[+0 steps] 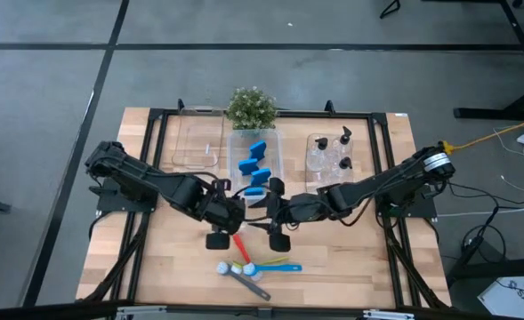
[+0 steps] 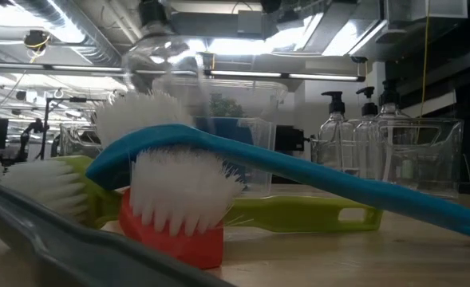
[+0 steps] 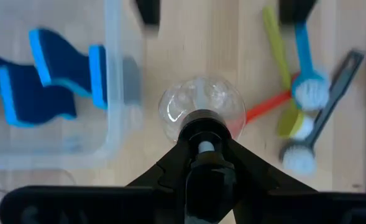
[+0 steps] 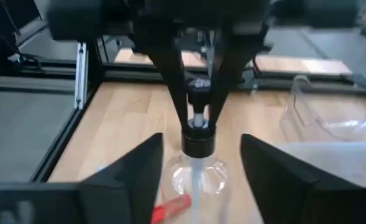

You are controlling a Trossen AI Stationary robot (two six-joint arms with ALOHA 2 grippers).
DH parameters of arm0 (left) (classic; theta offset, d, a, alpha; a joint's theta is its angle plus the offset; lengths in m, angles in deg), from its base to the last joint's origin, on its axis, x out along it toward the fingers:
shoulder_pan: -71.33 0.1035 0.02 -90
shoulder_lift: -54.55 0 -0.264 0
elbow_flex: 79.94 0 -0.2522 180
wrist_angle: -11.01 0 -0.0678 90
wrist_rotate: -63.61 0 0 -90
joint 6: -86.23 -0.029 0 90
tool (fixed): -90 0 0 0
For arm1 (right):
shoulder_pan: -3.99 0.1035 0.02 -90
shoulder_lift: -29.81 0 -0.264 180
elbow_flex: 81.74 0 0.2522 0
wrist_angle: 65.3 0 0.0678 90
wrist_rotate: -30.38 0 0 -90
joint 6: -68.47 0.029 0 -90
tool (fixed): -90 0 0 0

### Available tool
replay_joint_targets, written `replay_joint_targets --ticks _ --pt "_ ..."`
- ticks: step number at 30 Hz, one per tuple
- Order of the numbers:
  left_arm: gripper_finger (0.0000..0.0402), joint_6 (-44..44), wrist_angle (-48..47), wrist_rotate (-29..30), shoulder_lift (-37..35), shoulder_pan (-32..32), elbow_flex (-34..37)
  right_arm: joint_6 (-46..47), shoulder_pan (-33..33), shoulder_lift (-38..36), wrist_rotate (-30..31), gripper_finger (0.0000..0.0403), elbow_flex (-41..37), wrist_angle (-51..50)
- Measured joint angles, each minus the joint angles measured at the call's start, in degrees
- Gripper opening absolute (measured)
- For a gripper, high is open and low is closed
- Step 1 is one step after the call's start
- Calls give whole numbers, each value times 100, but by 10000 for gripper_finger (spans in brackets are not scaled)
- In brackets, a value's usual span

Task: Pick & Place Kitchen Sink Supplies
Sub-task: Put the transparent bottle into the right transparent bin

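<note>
High view: both arms met over the wooden table [image 1: 181, 258], just in front of the middle bin [image 1: 278, 147].
Left gripper [image 3: 201, 140] was clamped on a clear bottle's [image 3: 201, 102] black pump top; right gripper [image 4: 198, 165] stood open, its fingers [image 4: 136, 168] flanking that bottle without touching.

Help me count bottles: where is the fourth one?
Left gripper grips the bottle by its pump at table centre, between the sponge bin and the brushes.
</note>
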Motion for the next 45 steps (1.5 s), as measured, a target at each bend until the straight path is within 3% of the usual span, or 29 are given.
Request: replay_joint_targets --ticks 4,8,12,23,28,45 --pt "78 5 -2 197 195 0 -375 130 0 33 0 280 105 -212" --pt "78 141 2 539 215 -2 -542 153 0 33 43 313 105 -219" --pt "78 245 26 856 216 1 -689 145 0 33 227 320 105 -219" --pt "78 249 533 849 214 2 -711 26 0 33 651 319 105 -336" --pt "78 249 673 858 214 29 -711 15 0 33 694 294 105 -425" --pt "78 153 813 883 214 131 -707 151 4 33 681 142 105 -597"
